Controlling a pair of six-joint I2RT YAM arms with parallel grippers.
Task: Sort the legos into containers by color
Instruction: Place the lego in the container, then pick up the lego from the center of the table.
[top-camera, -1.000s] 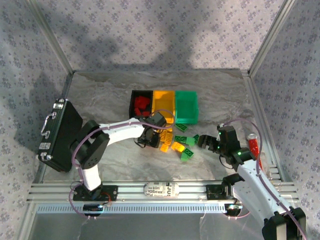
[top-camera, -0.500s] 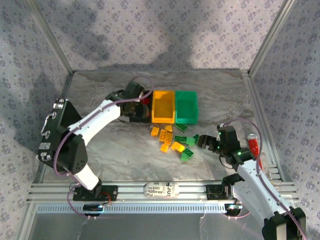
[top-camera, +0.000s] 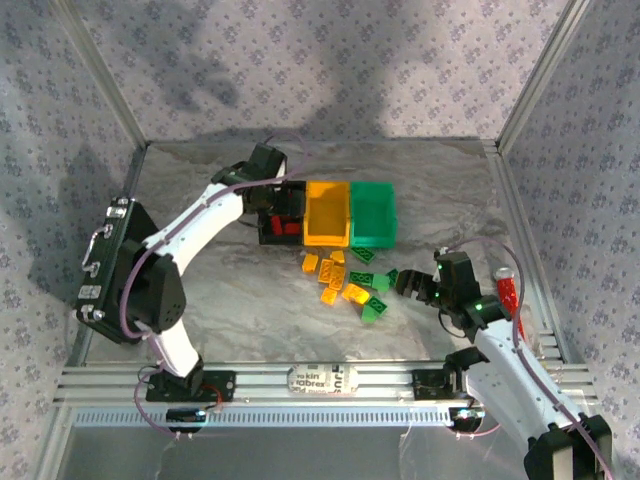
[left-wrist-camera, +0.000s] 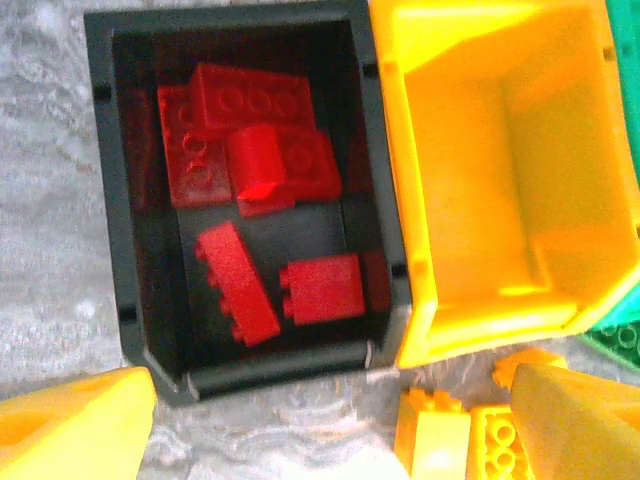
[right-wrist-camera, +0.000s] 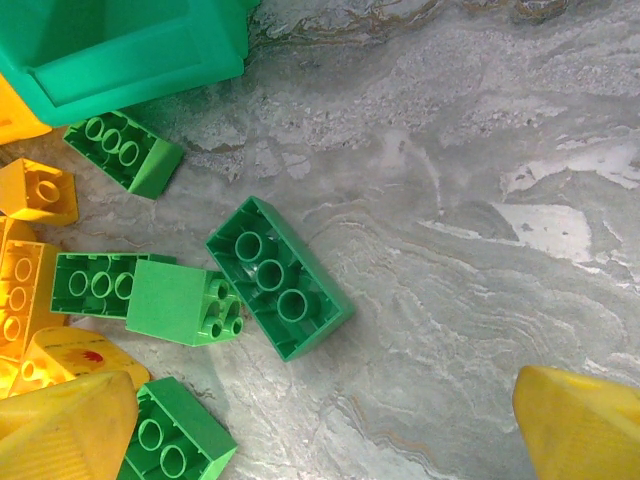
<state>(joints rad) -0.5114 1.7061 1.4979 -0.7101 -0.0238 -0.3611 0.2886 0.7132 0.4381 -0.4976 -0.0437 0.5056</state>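
Overhead, the left hand (left-wrist-camera: 325, 425) was held spread above the black plastic bin (left-wrist-camera: 108, 200) reserved for red studded bricks (left-wrist-camera: 250, 165).

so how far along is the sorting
Done: the red legos lie in the black bin. In hand: nothing; the left gripper hangs open over that bin, and the right gripper is open above the green legos. Left: the yellow-orange legos and green ones are on the table, and the yellow-orange bin and green bin look empty.
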